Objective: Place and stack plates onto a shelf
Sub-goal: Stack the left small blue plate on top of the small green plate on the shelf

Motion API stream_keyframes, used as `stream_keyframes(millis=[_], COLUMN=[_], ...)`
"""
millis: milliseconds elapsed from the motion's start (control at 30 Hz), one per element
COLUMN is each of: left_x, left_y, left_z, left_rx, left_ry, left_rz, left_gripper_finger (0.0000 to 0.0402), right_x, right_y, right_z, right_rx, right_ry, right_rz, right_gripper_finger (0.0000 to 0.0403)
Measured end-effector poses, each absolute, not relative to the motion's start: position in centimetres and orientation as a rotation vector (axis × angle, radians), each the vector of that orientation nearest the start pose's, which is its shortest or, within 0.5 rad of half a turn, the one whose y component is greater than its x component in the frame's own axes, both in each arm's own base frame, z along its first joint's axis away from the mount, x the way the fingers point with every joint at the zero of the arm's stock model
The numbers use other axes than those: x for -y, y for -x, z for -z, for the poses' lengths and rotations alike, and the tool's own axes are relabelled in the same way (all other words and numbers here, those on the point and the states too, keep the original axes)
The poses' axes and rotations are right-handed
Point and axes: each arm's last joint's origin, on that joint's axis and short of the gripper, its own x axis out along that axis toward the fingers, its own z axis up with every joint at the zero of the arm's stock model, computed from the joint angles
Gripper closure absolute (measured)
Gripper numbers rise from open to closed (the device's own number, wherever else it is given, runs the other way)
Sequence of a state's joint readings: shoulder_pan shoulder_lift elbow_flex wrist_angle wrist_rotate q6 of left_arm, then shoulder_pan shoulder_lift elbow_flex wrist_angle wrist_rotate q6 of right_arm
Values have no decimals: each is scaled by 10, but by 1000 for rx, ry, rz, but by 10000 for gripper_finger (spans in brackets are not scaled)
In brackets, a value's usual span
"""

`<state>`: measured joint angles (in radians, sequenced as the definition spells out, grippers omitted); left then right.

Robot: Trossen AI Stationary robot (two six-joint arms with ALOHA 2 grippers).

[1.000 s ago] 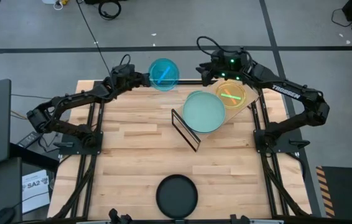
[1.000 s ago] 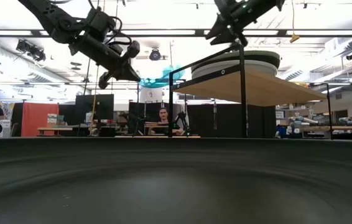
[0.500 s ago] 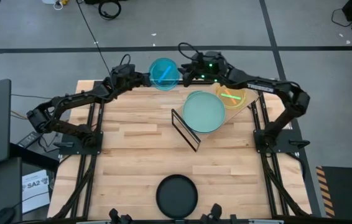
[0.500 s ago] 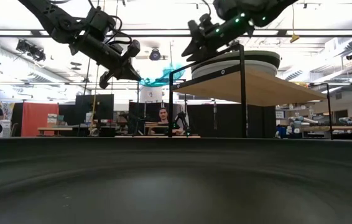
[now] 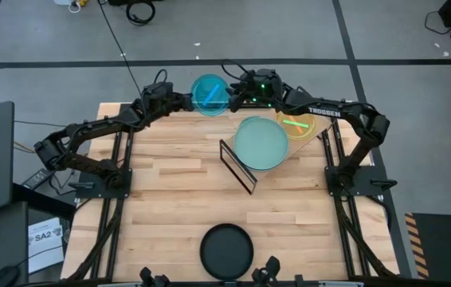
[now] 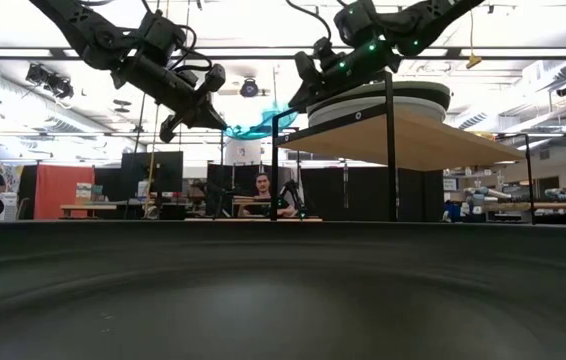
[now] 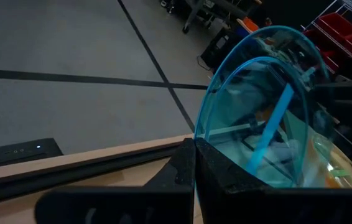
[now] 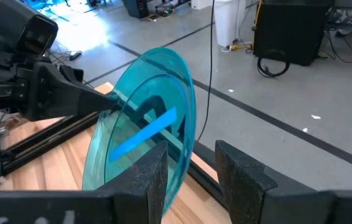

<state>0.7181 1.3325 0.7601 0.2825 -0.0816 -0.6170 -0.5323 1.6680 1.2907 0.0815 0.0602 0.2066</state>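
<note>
Above the counter's (image 5: 170, 191) far edge: one plate counted. Left claw (image 5: 187, 101) clamped on teal plate (image 5: 209, 95); right claw (image 5: 229, 99), fingers apart, straddling its opposite rim.

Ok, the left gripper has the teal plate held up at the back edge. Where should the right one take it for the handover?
Probably the free rim opposite the left gripper. The teal plate stands tilted on edge, so the rim is the only thin part to pinch. The right gripper is open and lined up from the right arm's side, with that rim at the gap between its fingers. One finger goes on each face.
</note>
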Motion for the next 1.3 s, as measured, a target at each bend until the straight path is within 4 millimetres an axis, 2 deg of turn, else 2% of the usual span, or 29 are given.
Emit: stream_keyframes(millis=[733, 1300], left_x=[-187, -187], left_y=[-220, -220], left_z=[-250, -250], left_rx=[-35, -34], left_ry=[670, 669], left_rz=[-839, -838], left_gripper_finger=[397, 387], right_x=[198, 199], right_y=[-333, -333], right_z=[-303, -303], right_rx=[-237, -235], right_ry=[-271, -274], right_rz=[620, 622], right_gripper_finger=[393, 396])
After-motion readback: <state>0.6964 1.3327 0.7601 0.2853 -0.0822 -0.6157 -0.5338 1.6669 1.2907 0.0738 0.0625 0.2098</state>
